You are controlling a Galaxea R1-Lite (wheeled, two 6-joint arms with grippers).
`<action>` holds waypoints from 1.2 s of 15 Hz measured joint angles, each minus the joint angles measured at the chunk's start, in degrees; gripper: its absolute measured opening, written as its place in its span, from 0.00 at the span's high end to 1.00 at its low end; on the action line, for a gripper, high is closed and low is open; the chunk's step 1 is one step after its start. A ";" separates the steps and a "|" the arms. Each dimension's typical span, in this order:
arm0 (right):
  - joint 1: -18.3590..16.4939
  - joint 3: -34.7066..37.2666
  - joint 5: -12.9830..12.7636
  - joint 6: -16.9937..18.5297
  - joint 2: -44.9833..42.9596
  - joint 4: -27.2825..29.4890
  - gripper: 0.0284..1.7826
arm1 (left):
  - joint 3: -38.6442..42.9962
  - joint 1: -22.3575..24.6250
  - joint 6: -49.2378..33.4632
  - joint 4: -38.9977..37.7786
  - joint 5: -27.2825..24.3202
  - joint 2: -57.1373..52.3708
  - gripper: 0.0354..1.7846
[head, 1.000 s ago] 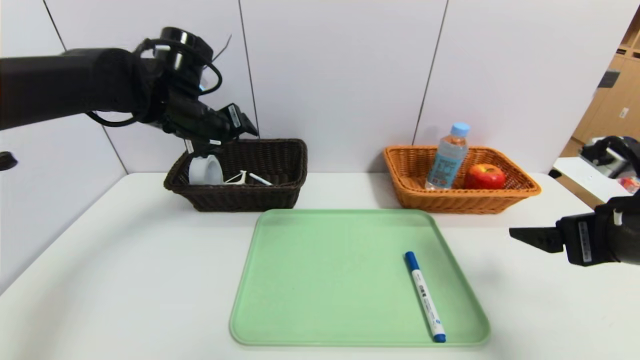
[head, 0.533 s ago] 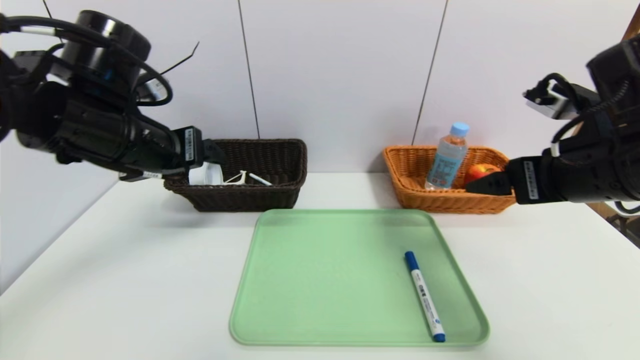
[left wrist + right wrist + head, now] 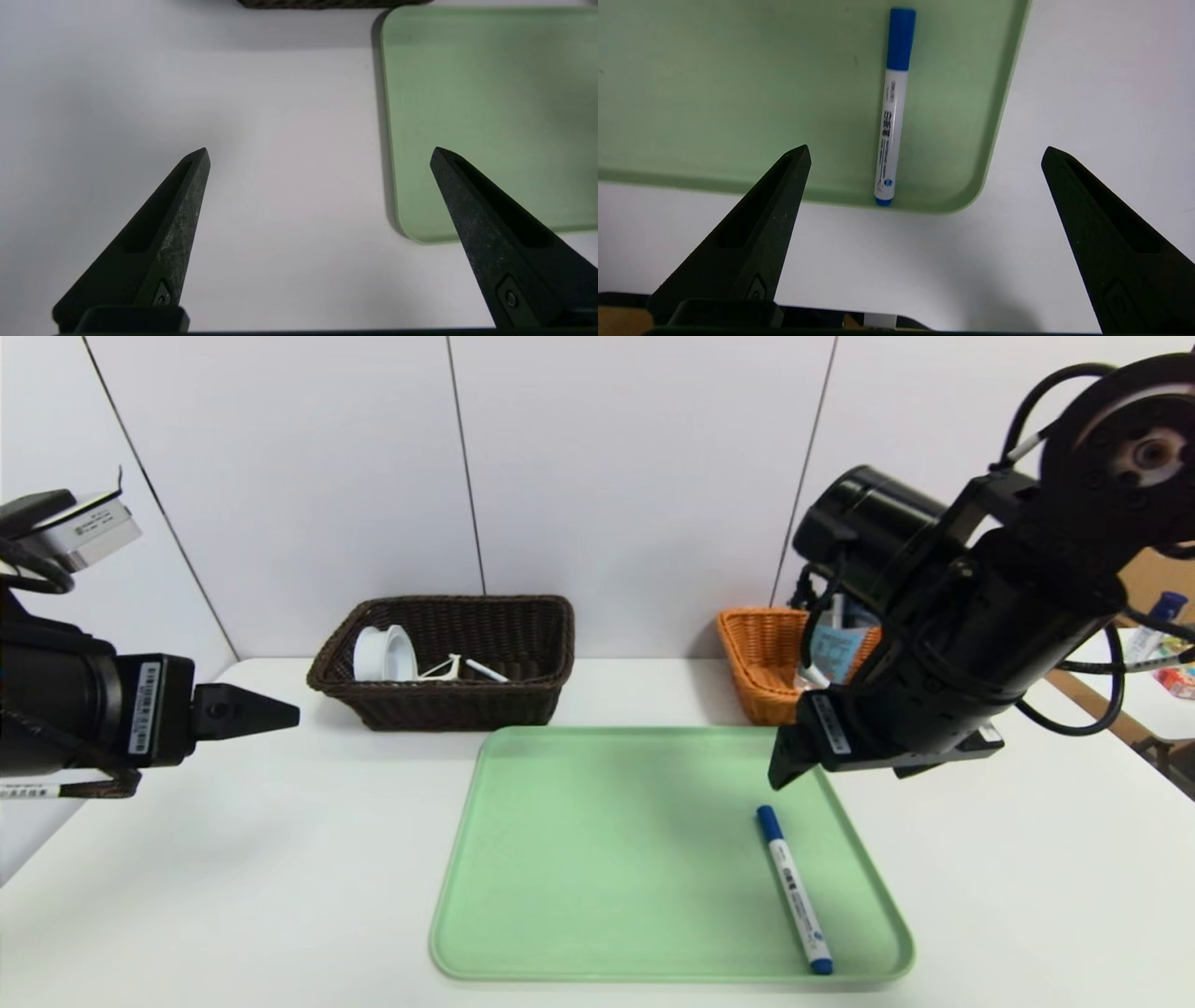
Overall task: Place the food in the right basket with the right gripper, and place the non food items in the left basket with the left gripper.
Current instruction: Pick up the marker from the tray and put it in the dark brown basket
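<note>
The blue-capped white marker (image 3: 794, 891) lies on the right side of the green tray (image 3: 607, 859); it also shows in the right wrist view (image 3: 892, 107). My right gripper (image 3: 777, 773) hangs open and empty just above the marker's cap end (image 3: 927, 154). The dark brown basket (image 3: 523, 705) holds the tape roll (image 3: 383, 653), the peeler (image 3: 443, 667) and the pen (image 3: 485, 670). My left gripper (image 3: 285, 714) is open and empty over the table left of the tray (image 3: 320, 154). My right arm hides most of the orange basket (image 3: 756, 658); a bit of the bottle (image 3: 834, 649) shows. The apple is hidden.
The tray's near left corner (image 3: 420, 228) lies beside the left gripper's fingers. The white table (image 3: 233, 896) extends around the tray. A white panelled wall stands behind the baskets. Shelves and clutter show at the far right.
My left gripper has pulled back from over the dark basket to low at the left. My right arm has swung from the right side across the orange basket to over the tray.
</note>
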 joint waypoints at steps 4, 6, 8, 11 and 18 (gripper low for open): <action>1.57 -0.62 4.46 1.29 4.22 0.84 0.04 | 1.00 0.02 0.01 1.18 -0.22 -0.61 0.06; 2.32 -0.35 4.46 2.43 5.94 0.68 0.04 | 1.10 0.00 -0.05 0.35 -0.22 0.20 0.06; 2.58 -0.29 4.57 4.02 7.56 0.66 0.04 | 1.10 0.00 -0.02 0.20 -0.22 0.74 0.06; 2.51 0.10 4.88 7.58 9.68 0.13 0.04 | 0.99 0.00 0.00 0.20 -0.22 1.23 0.06; 2.67 5.63 5.55 10.52 11.19 -4.58 0.04 | 0.91 0.02 -0.05 -0.80 -0.22 2.21 0.06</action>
